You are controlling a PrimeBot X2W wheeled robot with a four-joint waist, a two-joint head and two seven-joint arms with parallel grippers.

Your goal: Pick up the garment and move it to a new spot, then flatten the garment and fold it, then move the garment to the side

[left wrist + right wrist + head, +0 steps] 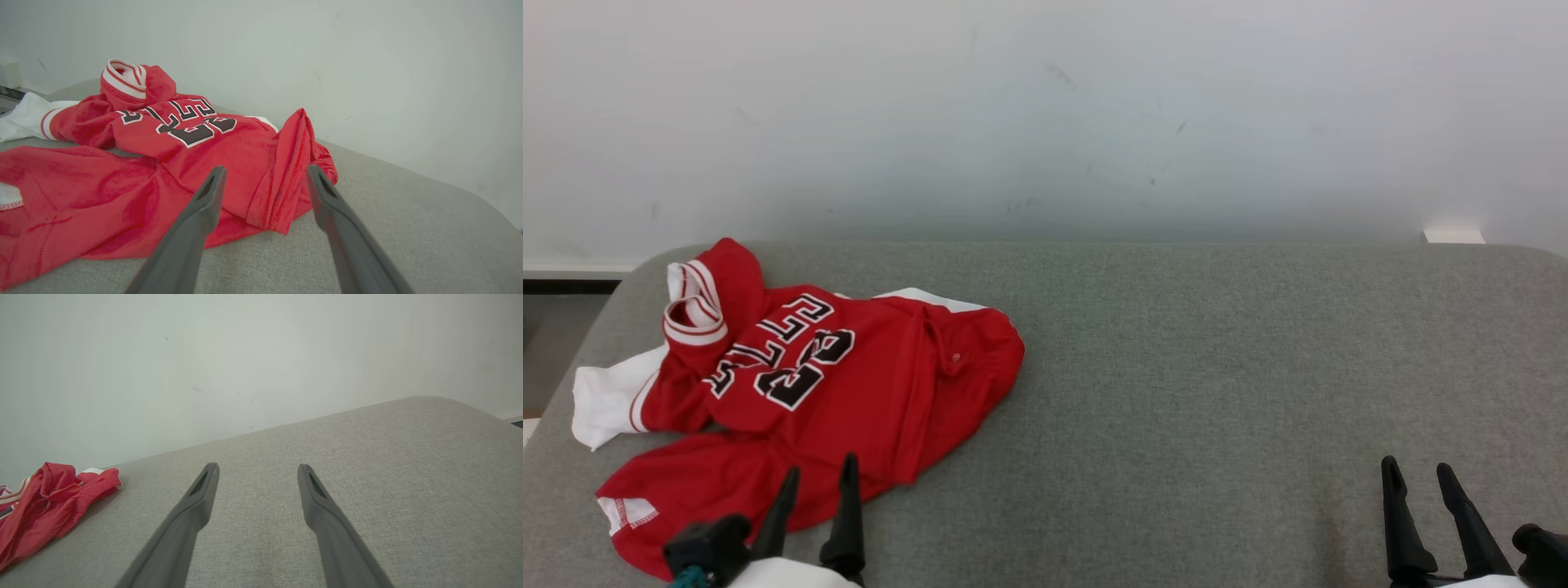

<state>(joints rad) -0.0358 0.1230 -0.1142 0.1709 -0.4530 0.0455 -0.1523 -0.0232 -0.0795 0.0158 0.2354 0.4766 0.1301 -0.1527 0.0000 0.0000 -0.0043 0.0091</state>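
Observation:
The garment (866, 384) is a red jersey with black-and-white lettering and white trim, lying crumpled on the left part of a grey padded surface (1217, 367). My left gripper (821, 469) hangs open at the jersey's near edge, with nothing between its fingers. From the left wrist, the jersey (229, 163) bunches up just beyond that gripper (265, 171). My right gripper (1419, 467) stands open at the lower right, far from the cloth, over bare fabric. In the right wrist view the gripper (257, 469) is spread wide and the jersey's red hem (61, 498) lies at the left edge.
A pale wall (1045, 114) rises right behind the padded surface. The surface's rounded left corner (629, 269) drops off near the jersey. A small white block (1454, 236) sits at the back right edge.

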